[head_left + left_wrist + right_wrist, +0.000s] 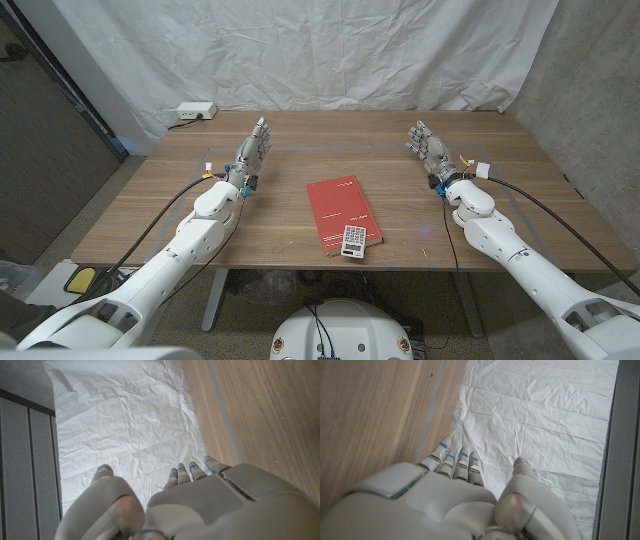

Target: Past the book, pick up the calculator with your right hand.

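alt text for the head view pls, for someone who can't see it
A red book lies mid-table on a wooden table, with a small calculator overlapping its near edge. The robot's left hand and right hand wait open on either side, holding nothing. A white crumpled sheet hangs behind.

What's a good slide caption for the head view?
Both hands, left and right, wait open while the calculator lies on the red book's near edge.
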You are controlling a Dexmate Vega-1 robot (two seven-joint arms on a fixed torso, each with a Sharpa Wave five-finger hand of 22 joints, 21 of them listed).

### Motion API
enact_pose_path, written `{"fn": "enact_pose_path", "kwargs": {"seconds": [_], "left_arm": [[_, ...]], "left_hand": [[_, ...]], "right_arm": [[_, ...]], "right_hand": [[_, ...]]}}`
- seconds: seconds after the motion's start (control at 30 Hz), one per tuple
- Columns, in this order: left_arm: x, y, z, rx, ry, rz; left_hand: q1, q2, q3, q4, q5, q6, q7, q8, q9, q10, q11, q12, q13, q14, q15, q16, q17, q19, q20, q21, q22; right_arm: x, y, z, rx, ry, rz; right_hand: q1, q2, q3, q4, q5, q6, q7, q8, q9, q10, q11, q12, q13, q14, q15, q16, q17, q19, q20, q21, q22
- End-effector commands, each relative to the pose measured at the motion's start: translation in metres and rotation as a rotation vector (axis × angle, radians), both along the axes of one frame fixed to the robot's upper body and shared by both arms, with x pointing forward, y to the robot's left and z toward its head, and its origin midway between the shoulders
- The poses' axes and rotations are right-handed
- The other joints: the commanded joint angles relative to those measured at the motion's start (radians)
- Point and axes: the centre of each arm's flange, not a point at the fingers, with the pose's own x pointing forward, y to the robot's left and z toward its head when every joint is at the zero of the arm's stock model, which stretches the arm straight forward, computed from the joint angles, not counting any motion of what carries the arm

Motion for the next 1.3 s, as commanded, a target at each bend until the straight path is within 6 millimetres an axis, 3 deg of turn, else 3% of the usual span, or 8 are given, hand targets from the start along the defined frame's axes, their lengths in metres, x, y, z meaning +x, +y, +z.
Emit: {"fn": "enact_pose_path", "kwargs": {"seconds": [0.03,1.3], "left_arm": [[-0.002,0.0,0.003,0.007,-0.007,-0.009],[-0.002,-0.009,0.005,0.007,-0.012,-0.032]], "left_hand": [[0.012,0.002,0.005,0.002,0.005,-0.007,0.0,0.005,0.002,-0.006,0.0,0.007,0.001,-0.005,0.0,0.006,0.002,-0.002,-0.06,0.007,0.005],[0.023,0.019,0.004,0.002,0.001,-0.001,0.001,0.007,0.002,0.0,-0.001,0.009,0.002,-0.002,0.008,0.006,0.003,-0.01,-0.055,0.003,0.006]], "right_arm": [[-0.002,0.002,-0.001,0.003,0.005,0.013],[-0.036,0.002,-0.003,-0.014,-0.046,0.024]], "right_hand": [[0.01,0.001,0.007,0.0,0.005,0.01,-0.001,0.003,0.004,0.009,-0.001,0.007,0.005,0.012,-0.001,0.006,0.005,0.012,-0.016,0.006,0.001],[0.026,0.007,0.011,-0.008,-0.002,0.019,-0.004,0.005,0.004,0.015,0.005,0.008,0.006,0.025,0.0,0.008,0.006,0.029,-0.014,-0.005,0.002]]}}
